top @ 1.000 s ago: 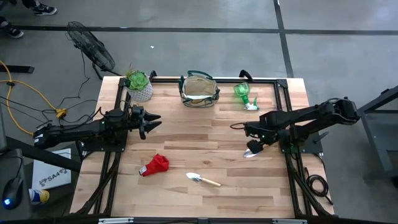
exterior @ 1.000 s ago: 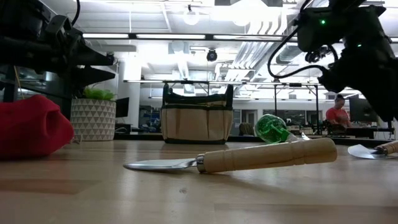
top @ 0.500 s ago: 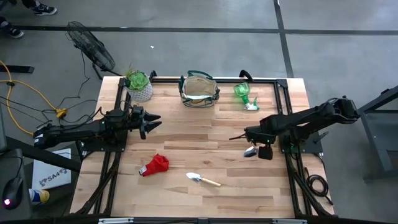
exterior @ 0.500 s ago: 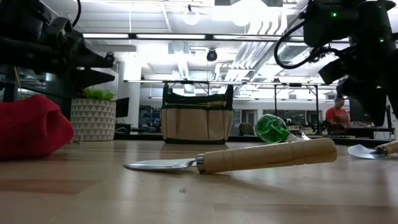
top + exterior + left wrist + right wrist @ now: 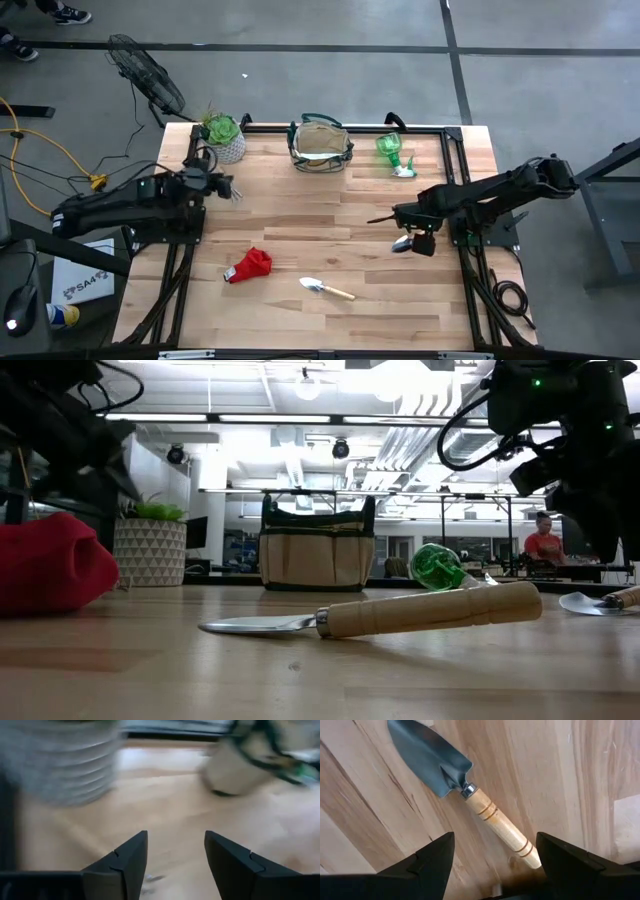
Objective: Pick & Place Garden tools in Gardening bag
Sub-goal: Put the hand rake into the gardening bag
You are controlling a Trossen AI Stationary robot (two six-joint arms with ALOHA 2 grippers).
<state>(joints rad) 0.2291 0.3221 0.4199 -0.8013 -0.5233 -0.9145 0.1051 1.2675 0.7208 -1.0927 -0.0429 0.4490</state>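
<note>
Gardening bag [image 5: 320, 146] upright at table's [image 5: 300, 215] far edge, contents unseen

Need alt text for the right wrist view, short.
A silver-bladed trowel with a pale wooden handle lies flat on the wooden table, directly beyond the right gripper. The gripper's two dark fingers stand open, the handle's end between them, touching neither.
</note>
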